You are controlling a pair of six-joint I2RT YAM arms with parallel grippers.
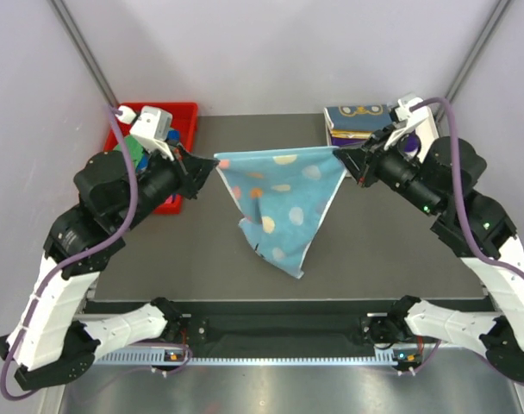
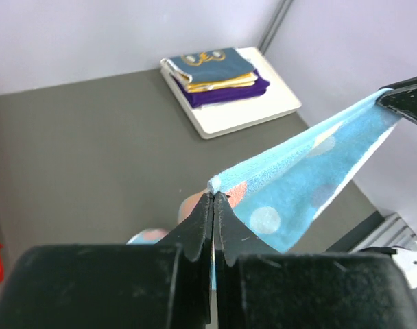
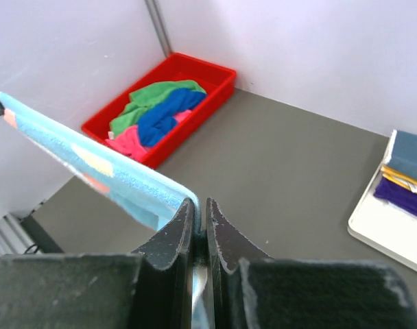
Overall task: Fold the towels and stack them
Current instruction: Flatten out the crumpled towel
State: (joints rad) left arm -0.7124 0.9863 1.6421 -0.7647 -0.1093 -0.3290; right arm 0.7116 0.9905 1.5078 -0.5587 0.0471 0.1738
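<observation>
A light blue towel with pale and orange dots [image 1: 283, 197] hangs stretched between both grippers above the dark table, its lower part drooping to a point near the front. My left gripper [image 1: 212, 164] is shut on its left corner [image 2: 215, 184]. My right gripper [image 1: 341, 157] is shut on the right corner [image 3: 188, 200]. From the wrist views the taut top edge [image 2: 311, 140] [image 3: 85, 154] runs towards the other arm. Folded towels [image 1: 358, 121] [image 2: 215, 74], navy on top with yellow and purple below, lie stacked on a white board at the back right.
A red bin [image 1: 183, 116] [image 3: 215, 79] at the back left holds green, blue and pink towels [image 3: 157, 113]. The white board [image 2: 253, 113] [image 3: 383, 226] sits by the right wall. Grey walls close in the left, right and back.
</observation>
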